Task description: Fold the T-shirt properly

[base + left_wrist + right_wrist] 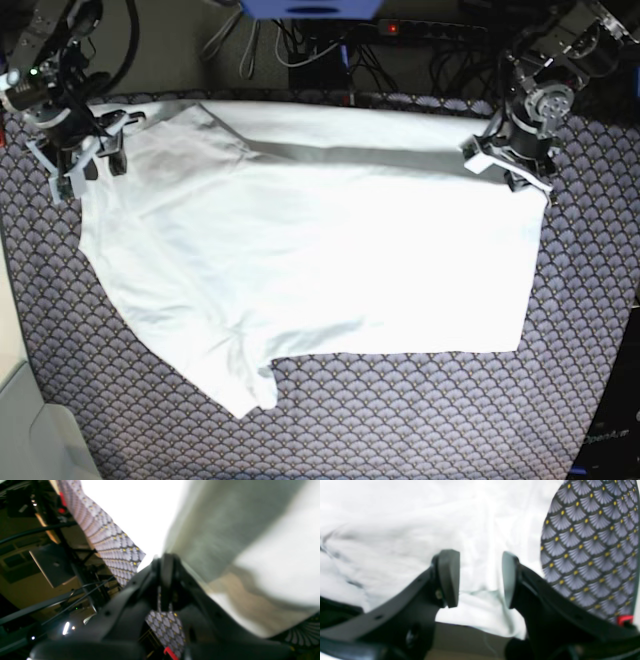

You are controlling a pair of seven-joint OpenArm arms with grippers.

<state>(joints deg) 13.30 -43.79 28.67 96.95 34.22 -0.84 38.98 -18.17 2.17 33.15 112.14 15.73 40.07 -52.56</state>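
The white T-shirt [320, 260] lies spread on the patterned tablecloth [400, 420], one sleeve pointing to the near left. Along its far edge a grey folded band runs toward my left gripper [508, 165], which is shut on the T-shirt's far right corner. In the left wrist view the left gripper [166, 562] has its fingers pressed together, and the T-shirt [275, 555] rises close on the right. My right gripper [88, 172] stands open at the shirt's far left corner. In the right wrist view the right gripper [478, 577] has its pads apart over the T-shirt [395, 517], with cloth between and below them.
The scale-patterned tablecloth [590, 542] covers the whole table. Cables and a power strip [400, 28] lie behind the far edge, beside a blue box [310, 8]. A pale surface [20, 430] borders the table at the near left.
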